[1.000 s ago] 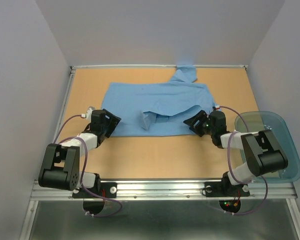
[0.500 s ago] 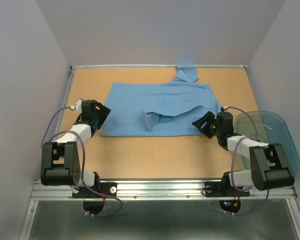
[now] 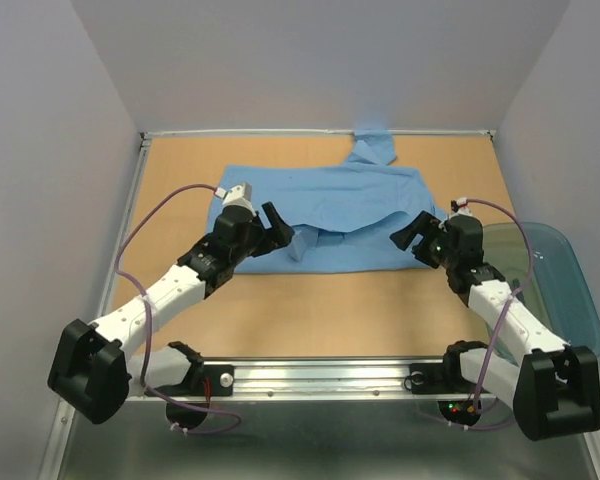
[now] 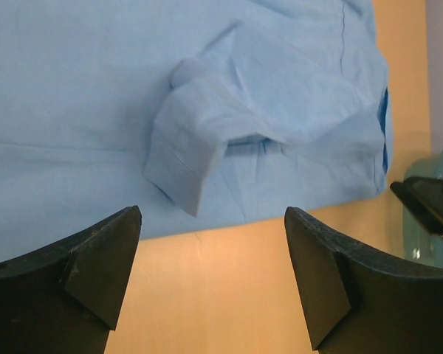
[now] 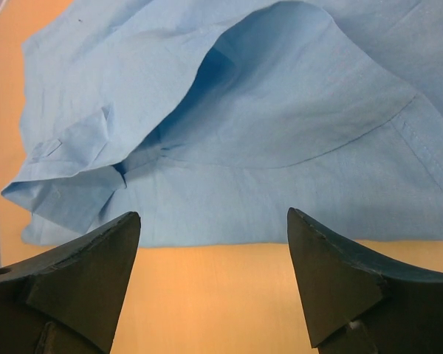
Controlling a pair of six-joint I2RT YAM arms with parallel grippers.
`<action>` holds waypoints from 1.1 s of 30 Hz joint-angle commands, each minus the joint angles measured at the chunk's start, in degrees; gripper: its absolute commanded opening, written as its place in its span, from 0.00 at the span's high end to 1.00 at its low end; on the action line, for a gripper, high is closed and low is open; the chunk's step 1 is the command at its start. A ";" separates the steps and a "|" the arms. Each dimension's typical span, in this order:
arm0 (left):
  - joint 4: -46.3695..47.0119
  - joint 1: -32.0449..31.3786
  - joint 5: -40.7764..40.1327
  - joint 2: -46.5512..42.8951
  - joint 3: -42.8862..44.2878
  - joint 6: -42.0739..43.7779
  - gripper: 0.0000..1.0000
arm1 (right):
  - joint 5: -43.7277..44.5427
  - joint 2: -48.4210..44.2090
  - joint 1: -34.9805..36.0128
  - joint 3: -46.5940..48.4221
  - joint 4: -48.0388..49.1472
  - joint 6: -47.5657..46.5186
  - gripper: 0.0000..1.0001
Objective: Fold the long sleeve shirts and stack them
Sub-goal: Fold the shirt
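The left arm has reached inward over the last second. The left gripper (image 3: 278, 226) came from off the shirt's (image 3: 330, 198) edge to just left of the folded-over cuff (image 3: 297, 241). The right gripper (image 3: 412, 230) stayed by the collar end, well right of that cuff. Both stand wide apart, holding nothing. The shirt lies flat on the table (image 3: 310, 300), its long axis running left to right through the cuff (a sleeve doubled across the front). The left arm is nearer, with the cuff straight ahead of it.
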 commanded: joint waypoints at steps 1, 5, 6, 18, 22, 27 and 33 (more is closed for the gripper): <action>-4.15 -8.64 -7.92 2.61 0.79 1.74 0.10 | 1.13 -2.72 -0.28 3.59 -4.29 -1.11 0.14; -5.47 -13.56 -13.02 9.63 5.10 0.24 0.13 | 0.61 -3.78 -0.28 3.94 -4.99 0.21 0.14; -6.25 -14.27 -14.07 12.87 7.02 -0.02 0.16 | 0.61 -4.22 -0.28 4.03 -5.08 0.30 0.14; -13.54 -16.03 -24.71 28.00 19.69 1.56 0.45 | 1.40 -5.36 -0.37 4.56 -6.75 -0.06 0.14; -15.14 -16.03 -24.45 30.30 20.75 1.73 0.51 | 1.75 -5.63 -0.28 4.47 -6.84 -0.14 0.14; -15.75 -16.03 -24.01 31.01 20.84 2.78 0.74 | 1.84 -5.45 -0.28 4.29 -6.93 0.03 0.14; -18.65 -16.03 -34.08 29.87 24.79 15.48 0.97 | 2.19 -5.80 -0.28 4.38 -7.01 0.12 0.14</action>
